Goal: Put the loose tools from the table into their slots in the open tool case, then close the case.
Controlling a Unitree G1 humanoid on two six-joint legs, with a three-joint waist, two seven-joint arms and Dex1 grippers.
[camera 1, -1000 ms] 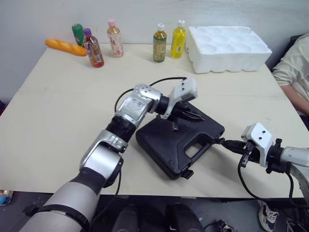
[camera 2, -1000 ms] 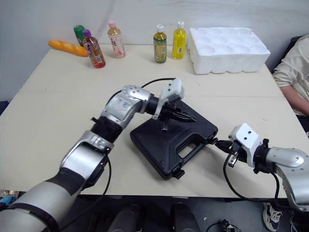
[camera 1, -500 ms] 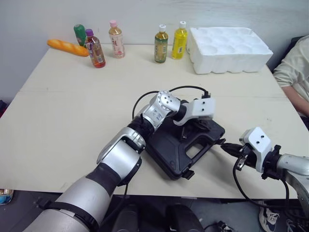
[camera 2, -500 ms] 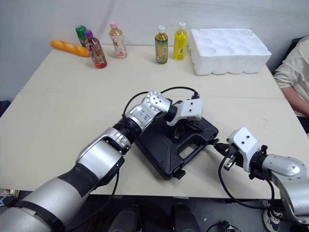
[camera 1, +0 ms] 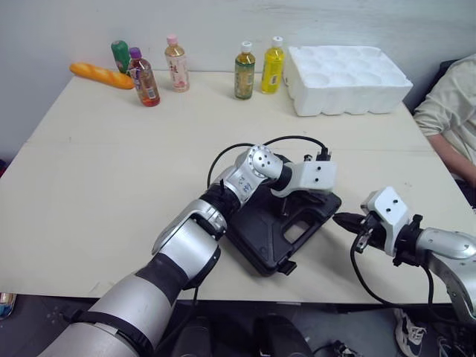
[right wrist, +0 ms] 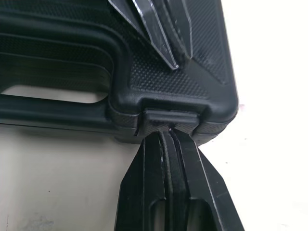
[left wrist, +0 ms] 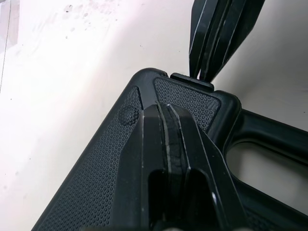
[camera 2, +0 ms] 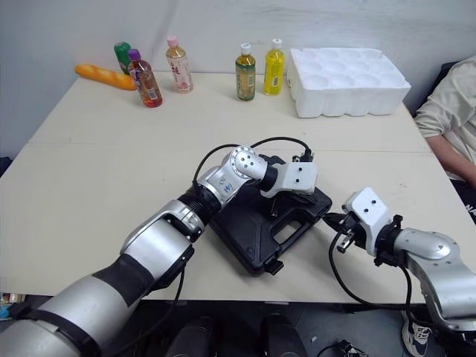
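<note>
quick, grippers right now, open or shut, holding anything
Left gripper: shut, empty, tip at the tool case lid.
Right gripper: shut, empty, tip at its latch.

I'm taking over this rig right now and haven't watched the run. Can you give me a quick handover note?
Left gripper: shut, tips resting on the lid of the tool case, near the corner by its handle.
Right gripper: shut, tips against the latch at that same corner.
Done: the case lies on the table with its lid down.
Left: I cannot tell whether this latch is snapped home. The second latch, on the near edge, sticks out and probably needs pressing too.
Note: a person's sleeve is at the table's right edge.
</note>
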